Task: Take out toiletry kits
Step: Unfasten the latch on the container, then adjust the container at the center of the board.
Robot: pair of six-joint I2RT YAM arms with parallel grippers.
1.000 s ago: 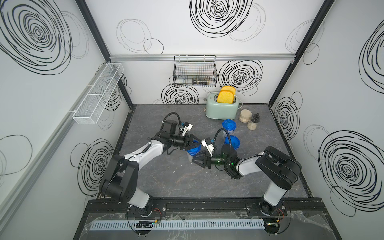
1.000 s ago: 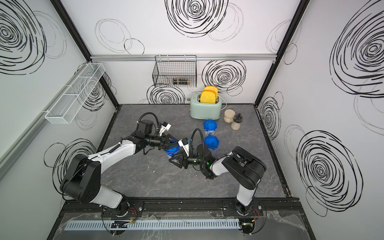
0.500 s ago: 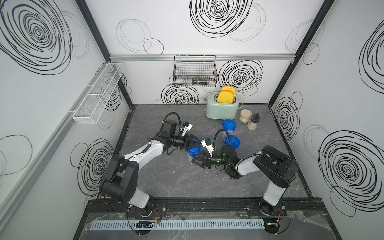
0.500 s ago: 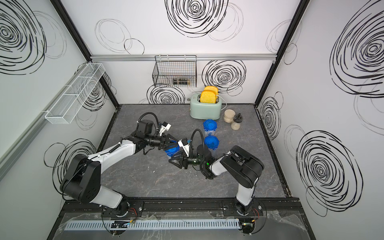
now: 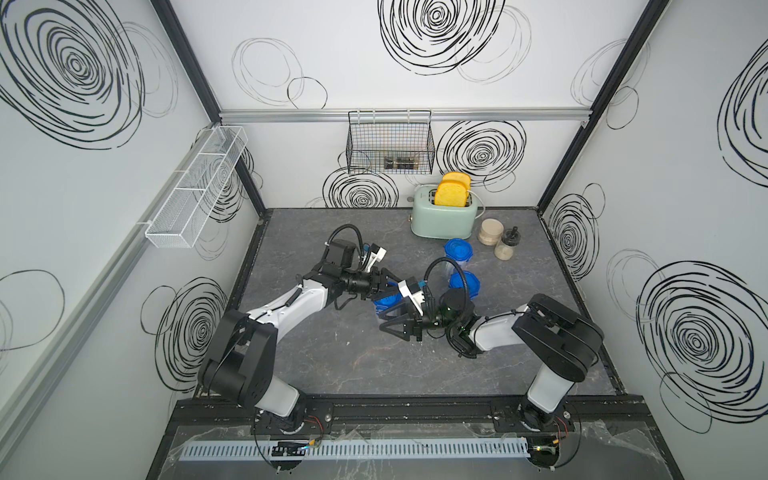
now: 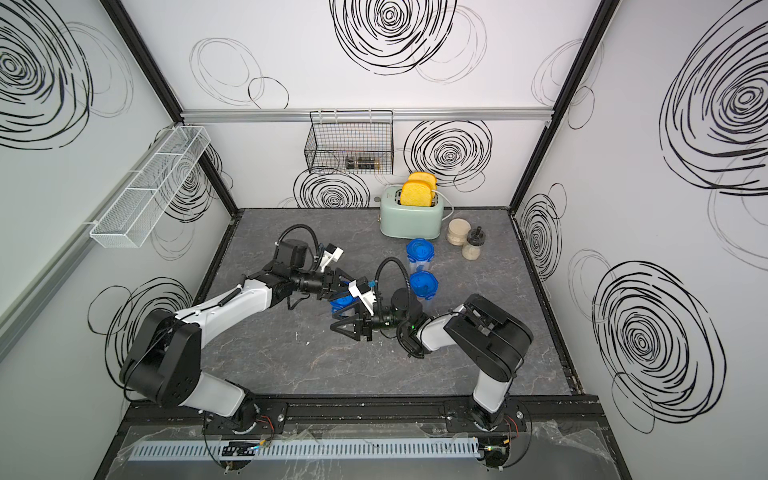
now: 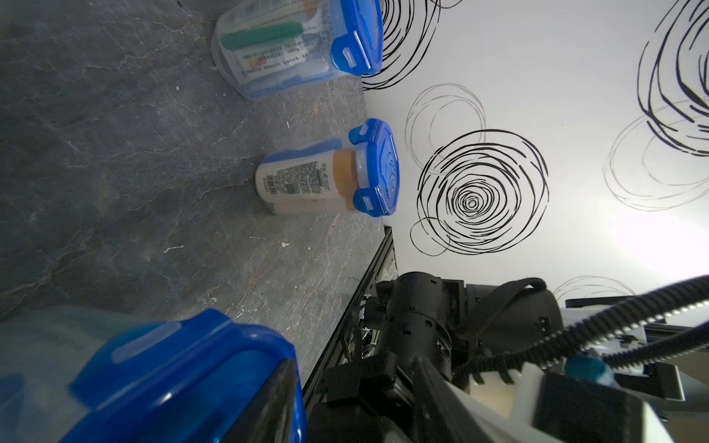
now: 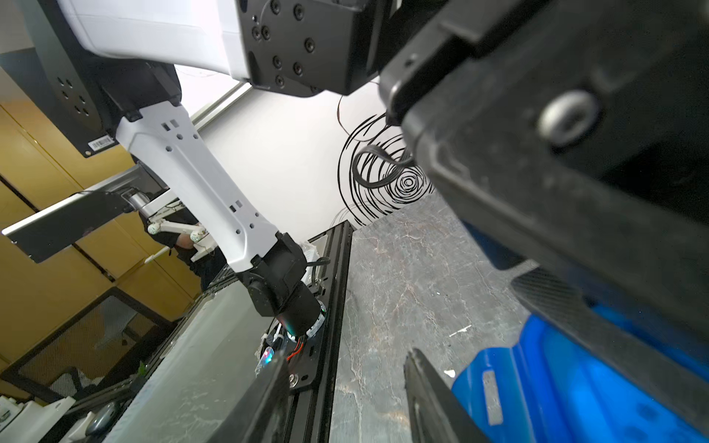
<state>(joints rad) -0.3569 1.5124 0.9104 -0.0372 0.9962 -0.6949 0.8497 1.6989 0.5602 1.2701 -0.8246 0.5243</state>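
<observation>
We note both arms rising from the black base rail (image 5: 395,412) at the front and reaching inward over the grey marbled tabletop (image 5: 332,357). Nearest, the right gripper (image 5: 386,320) lies low and level. In the right wrist view its fingers (image 8: 429,399) stand partly apart with only bare tabletop between them, so it holds nothing. One finger sits just beside a blue lid edge; we cannot tell whether it touches. Just behind stands the first clear plastic container with a blue clip lid (image 5: 384,301), upright and lidded. The left gripper (image 5: 391,281) reaches in level from the robot's left and rests one finger against that lid, its fingers apart. One dark pad (image 7: 287,414) lies against the lid top and the opposite finger stands clear of it. We cannot read this container's contents, which are blurred. Further right, apart from both grippers, the second blue-lidded clear container (image 5: 464,284) stands closed, with a cream bottle with a tan cap (image 7: 299,184) inside. Just behind it the third blue-lidded clear container (image 5: 458,250), also closed, holds a green-handled item (image 7: 264,36) and printed white packaging. The toiletry kits (image 7: 276,57) that we can see therefore sit sealed inside their containers. Beyond stand two beige-filled glass jars (image 5: 490,233), then a mint-green toaster with two yellow toast slices (image 5: 442,220) against the back wall. A black wire basket (image 5: 390,143) hangs above it.
</observation>
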